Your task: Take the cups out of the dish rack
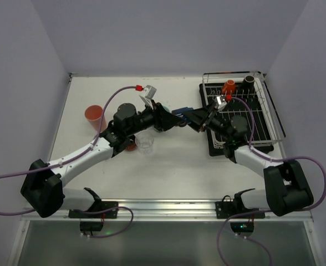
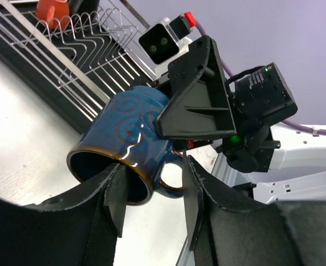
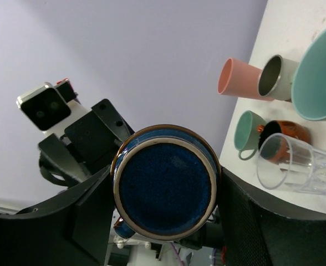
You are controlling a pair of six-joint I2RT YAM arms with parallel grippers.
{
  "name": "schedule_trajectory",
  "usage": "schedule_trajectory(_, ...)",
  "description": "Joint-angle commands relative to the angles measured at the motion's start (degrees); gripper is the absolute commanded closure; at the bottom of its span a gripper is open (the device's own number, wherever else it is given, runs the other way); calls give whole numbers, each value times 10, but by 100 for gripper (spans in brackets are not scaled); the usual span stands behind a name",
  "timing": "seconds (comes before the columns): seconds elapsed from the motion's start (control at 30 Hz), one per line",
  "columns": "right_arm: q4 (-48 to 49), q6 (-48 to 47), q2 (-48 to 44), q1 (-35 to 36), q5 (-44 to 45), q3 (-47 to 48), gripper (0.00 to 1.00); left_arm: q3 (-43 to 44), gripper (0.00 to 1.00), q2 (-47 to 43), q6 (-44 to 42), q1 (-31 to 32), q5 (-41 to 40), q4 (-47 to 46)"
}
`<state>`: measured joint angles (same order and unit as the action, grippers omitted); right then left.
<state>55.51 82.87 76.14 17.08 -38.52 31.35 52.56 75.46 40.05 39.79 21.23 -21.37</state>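
Observation:
Between the two arms, above mid-table, a blue mug (image 1: pixel 181 112) with a brown rim is held sideways. My right gripper (image 1: pixel 197 118) is shut on its body (image 3: pixel 166 183), base toward that camera. My left gripper (image 2: pixel 152 194) is open around the mug's rim (image 2: pixel 130 133). One of its fingers (image 2: pixel 116 194) sits inside the mouth, and the other stands beside the handle with a gap. The dish rack (image 1: pixel 265 113) stands at the back right. It holds an orange cup (image 1: pixel 228 87) and a dark cup (image 1: pixel 249 81).
On the table left of centre stand a salmon tumbler (image 1: pixel 95 116), a clear glass (image 1: pixel 145 143) and a small brown-orange cup (image 1: pixel 131 146). The right wrist view also shows a metallic cup (image 3: pixel 276 77), a small teal mug (image 3: pixel 249 137) and a large teal cup (image 3: pixel 318 72).

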Motion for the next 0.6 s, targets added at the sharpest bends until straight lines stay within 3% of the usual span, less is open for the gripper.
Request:
schedule_trajectory(0.0,108,29,1,19,-23,0,66,-9,54,8,19,4,3,-88)
schedule_trajectory(0.07,121,41,4,21,-22,-4,67,-23,60,1,20,4,-4,-101)
schedule_trajectory(0.27,130,50,14,30,-24,-10,64,-49,99,-35,13,3,-56,-136)
schedule_trajectory(0.37,124,41,11,30,-25,-23,29,-25,100,-36,-13,4,-78,-70)
schedule_trajectory(0.4,116,35,3,30,-25,-32,18,-13,100,-34,-38,4,-89,-6)
schedule_trajectory(0.43,105,20,-3,30,-25,-36,1,13,100,-31,-53,4,-93,30)
schedule_trajectory(0.57,2,-55,-54,28,-15,-52,1,91,100,5,-144,8,-108,216)
